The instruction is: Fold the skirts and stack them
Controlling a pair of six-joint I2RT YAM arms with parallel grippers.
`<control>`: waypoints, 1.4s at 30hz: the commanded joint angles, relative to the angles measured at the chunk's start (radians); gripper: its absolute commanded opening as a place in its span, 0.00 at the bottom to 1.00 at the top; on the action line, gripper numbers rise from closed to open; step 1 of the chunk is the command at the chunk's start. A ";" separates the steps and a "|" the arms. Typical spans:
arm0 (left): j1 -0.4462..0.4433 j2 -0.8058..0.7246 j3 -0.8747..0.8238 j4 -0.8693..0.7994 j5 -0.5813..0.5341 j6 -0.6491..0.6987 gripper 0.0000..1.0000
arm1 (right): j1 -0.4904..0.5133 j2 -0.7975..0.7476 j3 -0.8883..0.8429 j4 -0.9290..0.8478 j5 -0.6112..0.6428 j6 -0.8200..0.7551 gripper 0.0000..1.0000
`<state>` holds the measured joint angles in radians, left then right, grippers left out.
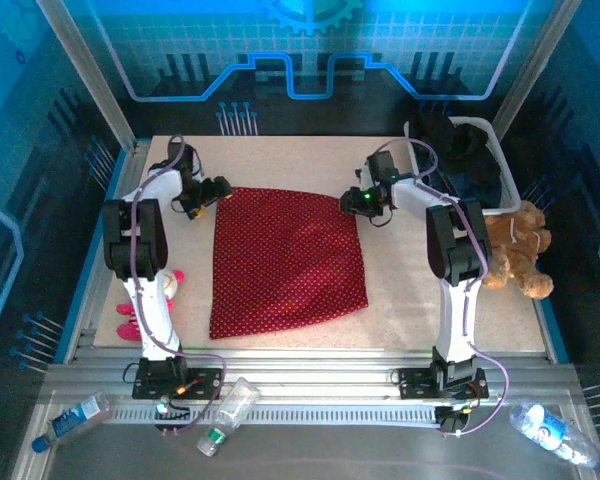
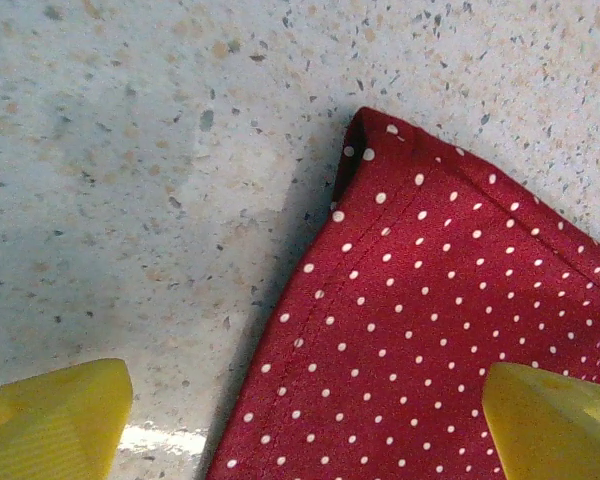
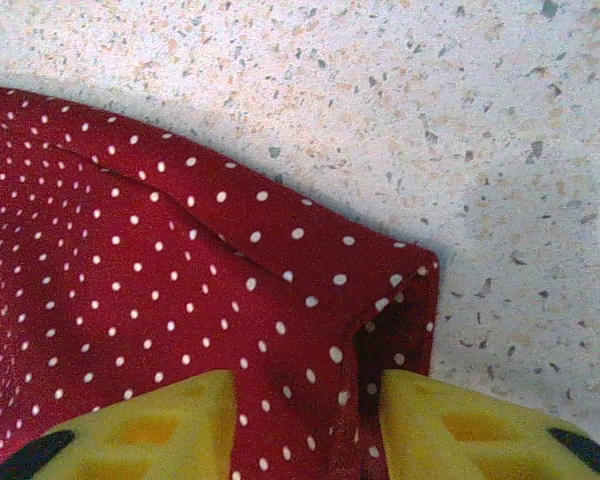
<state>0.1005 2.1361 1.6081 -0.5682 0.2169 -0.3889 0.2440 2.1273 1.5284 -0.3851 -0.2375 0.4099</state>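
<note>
At the middle of the table (image 1: 410, 290) the red dotted skirt (image 1: 285, 260) lies spread flat, ready for a first fold. The left claw (image 2: 305, 400) stands wide astride its eleven o'clock corner, one finger over cloth, one over bare table. The right claw (image 3: 305, 400) is narrow about the one o'clock corner; whether it pinches I cannot tell. At two o'clock a white basket (image 1: 510, 180) holds dark garments (image 1: 460, 150), probably the remaining skirts.

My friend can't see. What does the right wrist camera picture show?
A corner of a red cloth skirt with small white dots lies on a pale speckled table. At the bottom edge, the right gripper's two yellow fingers stand apart with skirt cloth between them.
</note>
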 commanded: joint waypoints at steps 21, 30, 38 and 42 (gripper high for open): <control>0.002 0.189 0.257 -0.079 0.140 0.071 0.54 | 0.024 0.006 0.030 0.008 0.030 -0.027 0.00; -0.002 0.180 0.299 -0.024 0.154 0.053 0.00 | -0.001 -0.115 -0.073 0.192 -0.101 -0.016 0.00; -0.001 -0.156 0.110 0.127 0.162 -0.005 0.00 | -0.096 -0.355 -0.275 0.420 -0.250 0.013 0.00; 0.003 -0.294 0.012 0.196 0.134 -0.044 0.00 | -0.127 -0.401 -0.319 0.443 -0.284 0.014 0.00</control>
<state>0.0998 1.9388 1.6569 -0.4690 0.3466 -0.3878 0.1356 1.7443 1.2362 -0.0212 -0.4587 0.4149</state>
